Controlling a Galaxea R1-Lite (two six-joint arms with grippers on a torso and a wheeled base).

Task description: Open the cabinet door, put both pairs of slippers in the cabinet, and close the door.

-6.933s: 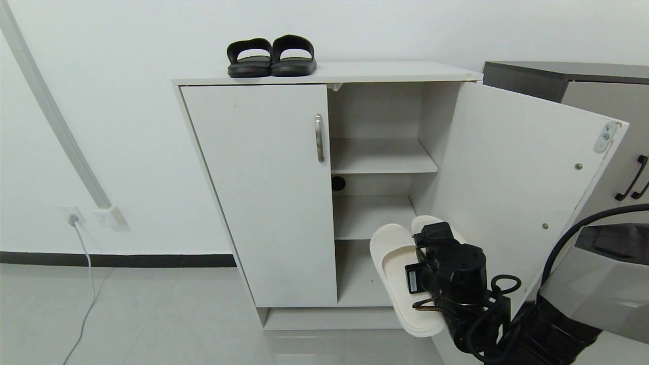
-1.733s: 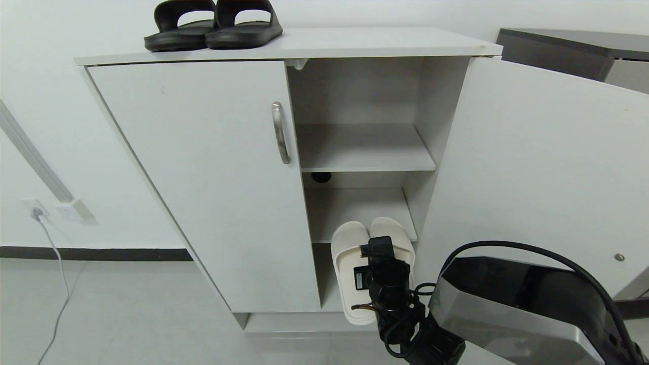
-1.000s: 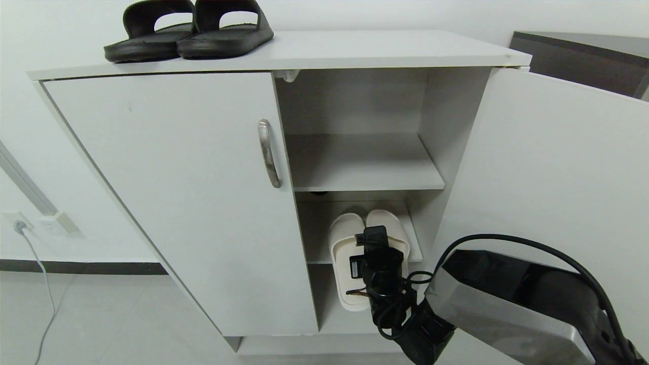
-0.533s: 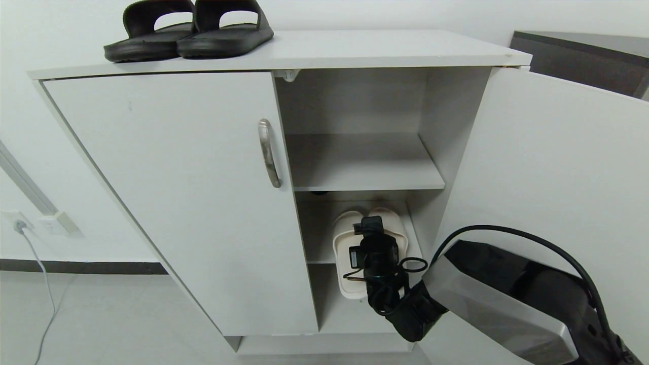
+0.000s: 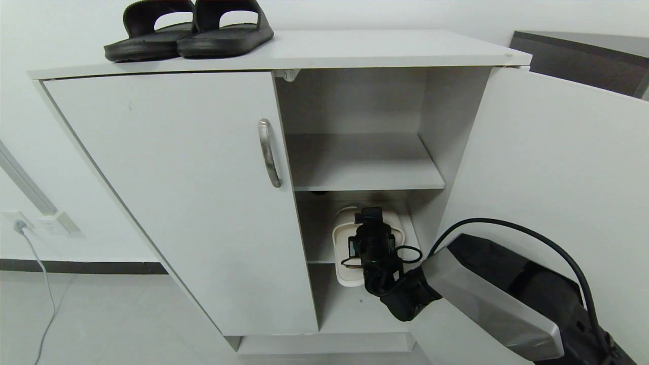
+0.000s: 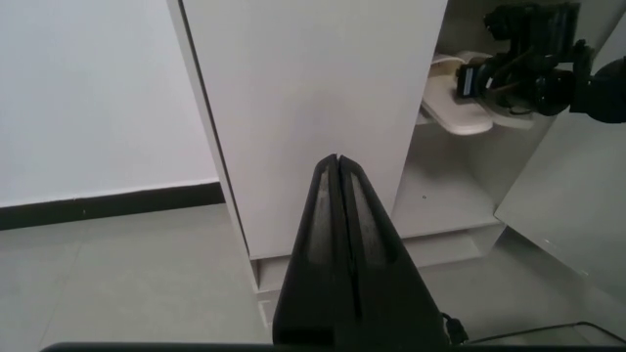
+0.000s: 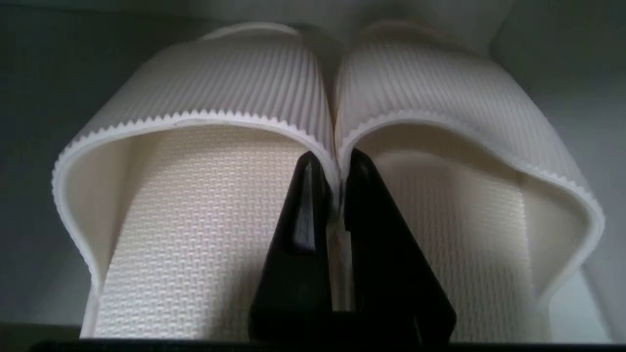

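White slippers [image 5: 346, 251]: the pair is pinched by my right gripper [image 5: 370, 215]. Toes are inside the cabinet [image 5: 385, 48] over the middle shelf [image 5: 317, 238], and heels jut past its front edge. I cannot tell whether the soles rest on the board. In the right wrist view the two black fingers [image 7: 301, 225] sit nearly together, clamping the slippers' touching inner walls between them. Left gripper [image 6: 337, 174] hangs low before the closed left door [image 5: 167, 192], its fingers pressed flat together with nothing in them.

Around: the right door [image 5: 547, 167] is swung wide, just beside my right arm. The left door's edge and its handle [image 5: 267, 152] border the opening on the other side. The upper shelf [image 5: 362, 162] roofs the slot just above the gripper. Black slippers [image 5: 190, 33] sit side by side on the cabinet top, toward its left end. Farther off are a dark cabinet [image 5: 583, 56] on the right and a wall socket [image 5: 20, 225] with a cable, low on the left.

Change: against half a second ago, with the same framing, the pair has gone deeper and less heel shows. Seven seconds back it hung outside, by the open door.

Materials: the white straps are ribbed with sawtooth edges, and the footbeds carry a fine woven pattern. The cabinet is flat matte white board, the handle a curved metal bar. The black slippers are smooth, with broad bands.
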